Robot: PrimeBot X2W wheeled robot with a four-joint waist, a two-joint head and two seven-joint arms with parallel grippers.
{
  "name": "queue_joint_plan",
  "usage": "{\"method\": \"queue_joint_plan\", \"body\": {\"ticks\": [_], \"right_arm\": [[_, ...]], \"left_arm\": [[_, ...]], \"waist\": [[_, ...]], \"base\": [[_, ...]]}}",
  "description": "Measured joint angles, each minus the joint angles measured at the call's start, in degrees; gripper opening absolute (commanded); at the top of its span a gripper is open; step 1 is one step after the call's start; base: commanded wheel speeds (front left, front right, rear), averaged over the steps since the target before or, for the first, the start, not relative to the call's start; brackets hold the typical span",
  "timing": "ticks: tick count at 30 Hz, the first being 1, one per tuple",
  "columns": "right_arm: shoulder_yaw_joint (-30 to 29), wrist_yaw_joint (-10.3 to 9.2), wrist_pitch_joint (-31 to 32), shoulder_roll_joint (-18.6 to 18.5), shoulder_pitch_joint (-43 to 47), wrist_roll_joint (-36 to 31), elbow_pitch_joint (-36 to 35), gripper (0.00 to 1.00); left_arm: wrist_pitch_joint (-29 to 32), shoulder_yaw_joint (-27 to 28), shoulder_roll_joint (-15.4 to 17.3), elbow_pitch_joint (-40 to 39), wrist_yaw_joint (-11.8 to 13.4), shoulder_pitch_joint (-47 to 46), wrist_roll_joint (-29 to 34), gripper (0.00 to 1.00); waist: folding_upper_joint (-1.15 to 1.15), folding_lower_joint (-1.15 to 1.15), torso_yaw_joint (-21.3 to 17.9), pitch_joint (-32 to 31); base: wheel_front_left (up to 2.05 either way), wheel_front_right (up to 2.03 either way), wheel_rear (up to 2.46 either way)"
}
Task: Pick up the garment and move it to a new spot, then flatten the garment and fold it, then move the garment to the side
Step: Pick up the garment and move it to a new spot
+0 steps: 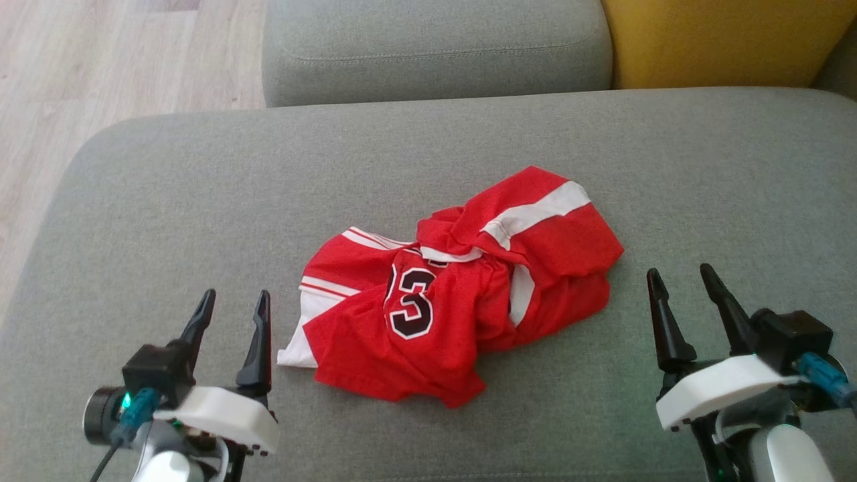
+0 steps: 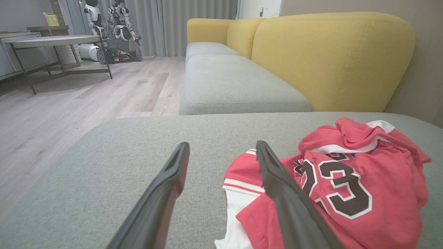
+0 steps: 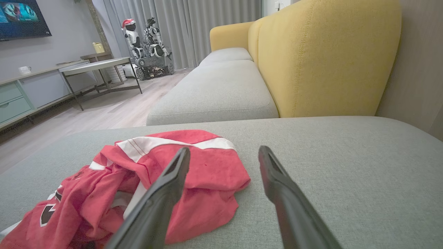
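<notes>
Crumpled red garment [image 1: 462, 294], numerals uppermost, lying near the middle of the grey sofa cushion [image 1: 201, 187]. Left end effector [image 1: 238, 296] just left of it, fingers apart and empty; right end effector [image 1: 679, 271], likewise spread and empty, near its right edge. Yellow backrest [image 1: 723, 40] at far right.

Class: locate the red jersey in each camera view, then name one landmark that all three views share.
Head view: red jersey at the centre, slightly below the middle.
Left wrist view: red jersey at the lower right.
Right wrist view: red jersey at the lower left.
Shared landmark: the yellow backrest, toward the upper right in each.
</notes>
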Motion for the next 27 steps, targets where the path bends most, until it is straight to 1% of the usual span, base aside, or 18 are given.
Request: {"method": "queue_joint_plan", "body": {"ticks": [5,8,10,15,20,27], "right_arm": [[-0.1,0.0,0.0,0.0,0.0,0.0,-0.1,1.0],[-0.2,0.0,0.0,0.0,-0.1,0.0,-0.7,1.0],[0.0,0.0,0.0,0.0,-0.3,0.0,-1.0,1.0],[0.5,0.0,0.0,0.0,-1.8,0.0,-1.1,1.0],[0.8,0.0,-0.2,0.0,-3.6,0.2,-1.0,1.0],[0.8,0.0,-0.9,0.0,-5.0,0.6,-0.6,1.0]], "left_arm": [[0.0,-0.3,0.0,0.0,-0.4,-0.2,-0.4,1.0],[1.1,-1.5,0.0,0.9,-1.8,-1.5,-1.1,1.0],[2.7,-2.0,-0.1,2.6,-3.4,-3.6,-2.1,1.0],[7.0,-3.4,-0.3,9.4,-7.2,-9.1,-4.7,1.0],[9.1,-3.8,-1.4,17.0,-9.0,-12.6,-5.8,1.0],[12.6,-5.6,-2.6,24.9,-12.2,-18.4,-6.8,1.0]], "waist": [[0.0,0.0,0.0,0.4],[0.0,0.0,0.1,1.4],[0.0,0.0,0.1,2.3],[0.0,0.0,-0.3,5.1],[0.0,0.01,-1.3,7.9],[0.0,0.01,-3.0,11.0]], "base": [[0.0,0.0,0.0],[0.0,0.0,0.0],[0.0,0.0,0.0],[0.0,0.0,0.0],[0.0,0.0,0.0],[0.0,0.0,0.0]]}}
